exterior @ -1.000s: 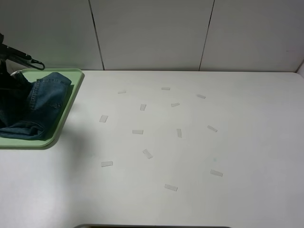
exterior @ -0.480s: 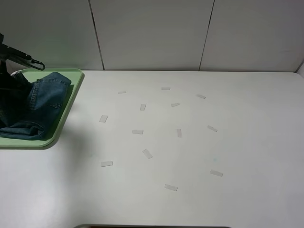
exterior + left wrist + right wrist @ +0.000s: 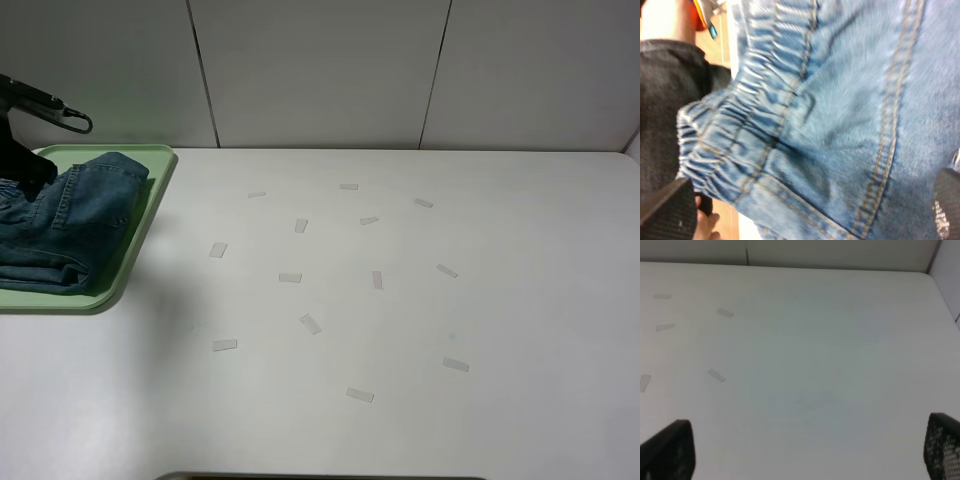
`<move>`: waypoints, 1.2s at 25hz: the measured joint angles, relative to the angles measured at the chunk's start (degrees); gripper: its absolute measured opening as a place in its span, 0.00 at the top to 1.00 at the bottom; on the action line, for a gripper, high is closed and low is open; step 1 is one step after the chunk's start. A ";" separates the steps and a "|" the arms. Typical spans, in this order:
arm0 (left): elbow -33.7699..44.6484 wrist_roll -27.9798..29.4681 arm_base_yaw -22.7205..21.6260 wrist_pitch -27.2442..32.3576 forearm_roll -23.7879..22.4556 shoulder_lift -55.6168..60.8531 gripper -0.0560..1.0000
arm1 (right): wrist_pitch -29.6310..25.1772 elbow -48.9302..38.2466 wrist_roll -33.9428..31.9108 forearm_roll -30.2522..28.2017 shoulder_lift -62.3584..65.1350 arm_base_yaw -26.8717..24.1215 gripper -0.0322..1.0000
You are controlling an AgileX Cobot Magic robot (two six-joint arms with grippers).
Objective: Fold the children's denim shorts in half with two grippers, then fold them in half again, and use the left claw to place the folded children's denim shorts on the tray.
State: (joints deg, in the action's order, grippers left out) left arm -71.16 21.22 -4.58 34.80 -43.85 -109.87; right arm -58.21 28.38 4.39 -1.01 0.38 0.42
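Observation:
The folded denim shorts (image 3: 72, 225) lie on the light green tray (image 3: 160, 178) at the far left of the table. In the left wrist view the shorts (image 3: 830, 115) fill the frame, with the elastic waistband bunched at one side. My left gripper (image 3: 805, 207) is open, its fingertips (image 3: 662, 207) spread wide on either side of the denim and not gripping it. In the exterior view the left arm (image 3: 22, 160) hangs over the tray's far left part. My right gripper (image 3: 805, 447) is open and empty over bare table; it is out of the exterior view.
Several small strips of tape (image 3: 310, 323) lie scattered on the white table (image 3: 520, 300). A panelled wall (image 3: 320, 70) runs along the back edge. A person in dark clothing (image 3: 662, 100) shows past the table edge in the left wrist view.
The shorts, which stood bunched up from the tray, have dropped and now lie flatter. The left arm has lifted slightly away from them.

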 joint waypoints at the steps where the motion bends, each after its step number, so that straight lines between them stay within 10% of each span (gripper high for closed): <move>1: 0.00 0.13 0.00 -0.28 -0.14 0.72 0.05 | 0.00 0.00 0.00 0.00 0.00 0.00 0.30; 30: 5.56 -1.74 7.95 -9.19 11.84 29.08 0.05 | 0.00 0.00 0.00 0.00 0.00 0.00 0.30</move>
State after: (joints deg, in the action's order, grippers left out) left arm -65.60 19.49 3.36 25.61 -32.01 -80.79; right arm -58.21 28.38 4.39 -1.01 0.38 0.42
